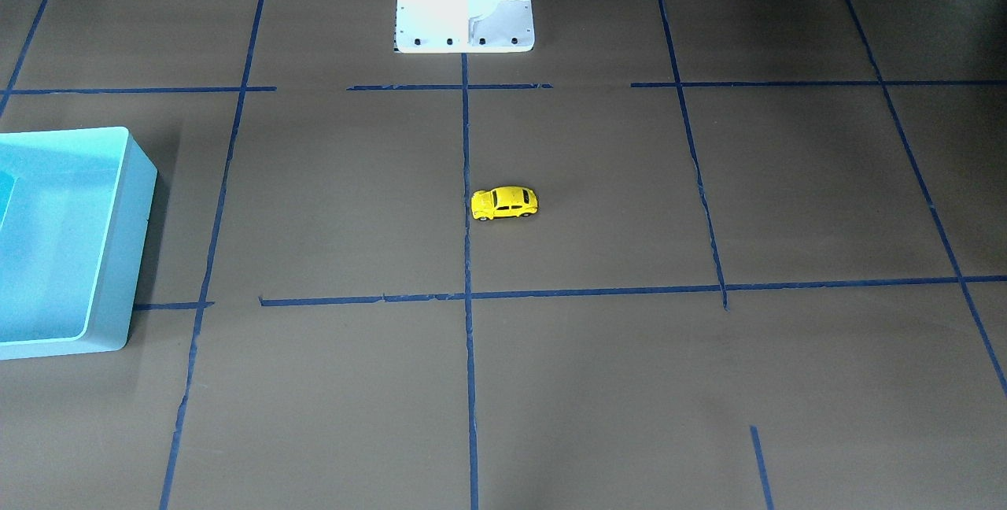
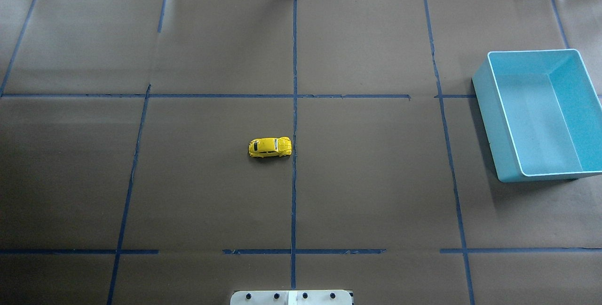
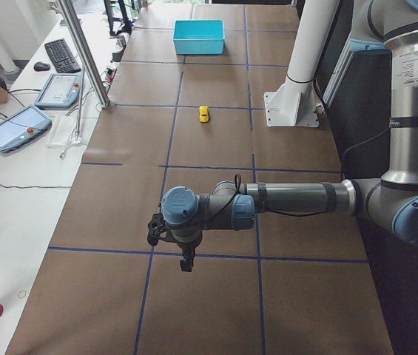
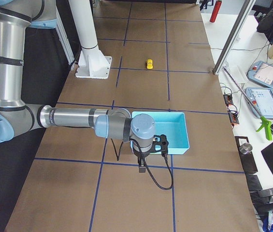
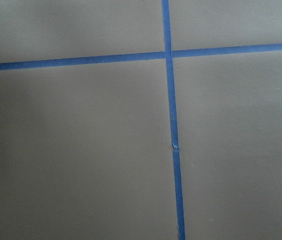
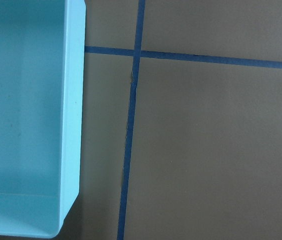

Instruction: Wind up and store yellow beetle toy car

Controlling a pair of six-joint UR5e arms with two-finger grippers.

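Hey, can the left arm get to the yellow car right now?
Probably yes. The yellow beetle toy car sits in the open just on the left arm's side of the centre line, and nothing shows between it and the left gripper, which hangs above the table.

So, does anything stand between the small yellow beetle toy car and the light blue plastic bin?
Nothing visible does. Between the yellow beetle toy car and the empty light blue plastic bin lies only brown table paper with blue tape lines.
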